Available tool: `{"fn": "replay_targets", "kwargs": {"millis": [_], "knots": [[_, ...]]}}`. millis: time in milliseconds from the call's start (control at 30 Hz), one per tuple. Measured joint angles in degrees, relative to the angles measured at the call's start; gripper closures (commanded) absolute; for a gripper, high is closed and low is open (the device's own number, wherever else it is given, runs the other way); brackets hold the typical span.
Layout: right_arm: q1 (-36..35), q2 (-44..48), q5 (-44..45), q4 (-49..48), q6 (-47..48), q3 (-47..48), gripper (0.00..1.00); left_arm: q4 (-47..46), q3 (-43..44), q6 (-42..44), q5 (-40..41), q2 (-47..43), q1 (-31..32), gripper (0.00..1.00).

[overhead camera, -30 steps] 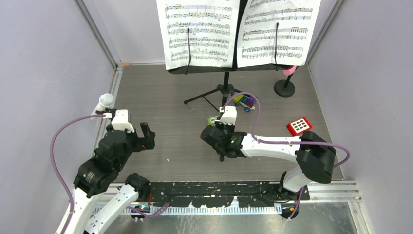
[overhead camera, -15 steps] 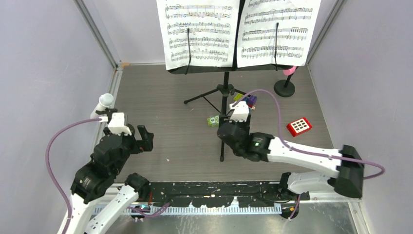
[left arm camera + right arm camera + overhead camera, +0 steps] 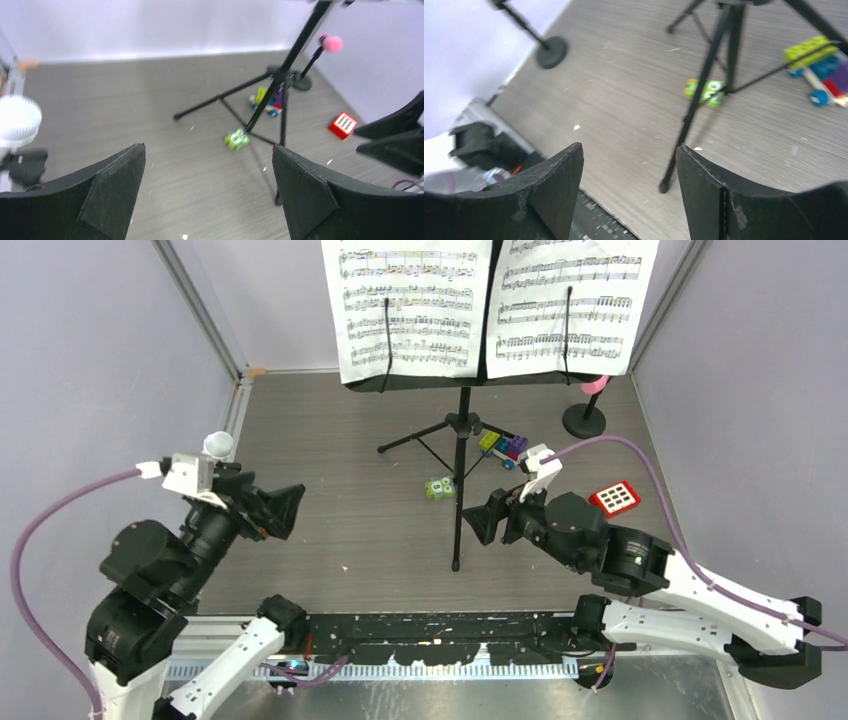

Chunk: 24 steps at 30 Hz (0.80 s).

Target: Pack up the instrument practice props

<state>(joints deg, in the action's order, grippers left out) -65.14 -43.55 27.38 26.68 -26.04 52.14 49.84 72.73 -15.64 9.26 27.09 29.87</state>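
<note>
The black music desk (image 3: pixel 487 310) stands at the back on tripod legs (image 3: pixel 458 490), with two white sheet-music pages (image 3: pixel 410 305) on it. The white microphone (image 3: pixel 218 445) stands at the left edge and also shows in the left wrist view (image 3: pixel 17 120). The pink microphone (image 3: pixel 597 387) sits on its round-based mount (image 3: pixel 584 420) at the back right. My left gripper (image 3: pixel 283 508) is open and empty, raised, facing right. My right gripper (image 3: pixel 476 521) is open and empty, just right of the tripod's front leg (image 3: pixel 694 107). A second round mount (image 3: pixel 551 51) shows in the right wrist view.
Colourful toy blocks (image 3: pixel 503 447) and a green block (image 3: pixel 438 488) lie by the tripod legs. A small red keypad (image 3: pixel 614 498) lies at the right. Pale lavender walls close in the left, back and right sides. A black rail (image 3: pixel 440 635) runs along the near edge.
Both arms have risen and swung. My right gripper moved right, off the tripod's front leg, and now faces left. My left gripper turned to face right.
</note>
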Motion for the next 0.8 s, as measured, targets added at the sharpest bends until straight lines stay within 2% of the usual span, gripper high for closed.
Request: {"fn": "replay_targets", "kwargs": {"millis": [100, 167, 400, 500, 667, 800], "knots": [[0.00, 1.86, -8.17, 0.26, 1.42, 2.19, 0.27, -3.04, 6.05, 1.09, -3.43, 4.61, 0.00, 0.00], [-0.02, 2.21, -10.67, 0.48, 2.12, 4.66, 0.26, -4.61, 9.14, 1.40, -4.98, 7.58, 0.00, 0.00], [0.00, 2.47, -8.85, 1.16, 4.61, 12.98, 0.26, -11.02, 19.78, 4.00, -15.17, 21.11, 0.00, 0.00], [0.00, 2.95, -8.52, 1.66, 5.25, 14.03, 0.26, -12.39, 24.06, 6.10, -18.78, 26.47, 0.00, 0.05], [0.00, 0.13, -8.52, 2.54, 5.40, 18.99, 0.27, -12.66, 34.93, 9.35, -20.37, 34.86, 0.00, 0.06], [-0.02, -4.28, -7.85, 2.29, 4.81, 25.07, 0.27, -11.93, 40.17, 11.50, -21.29, 37.64, 0.00, 0.07]]}}
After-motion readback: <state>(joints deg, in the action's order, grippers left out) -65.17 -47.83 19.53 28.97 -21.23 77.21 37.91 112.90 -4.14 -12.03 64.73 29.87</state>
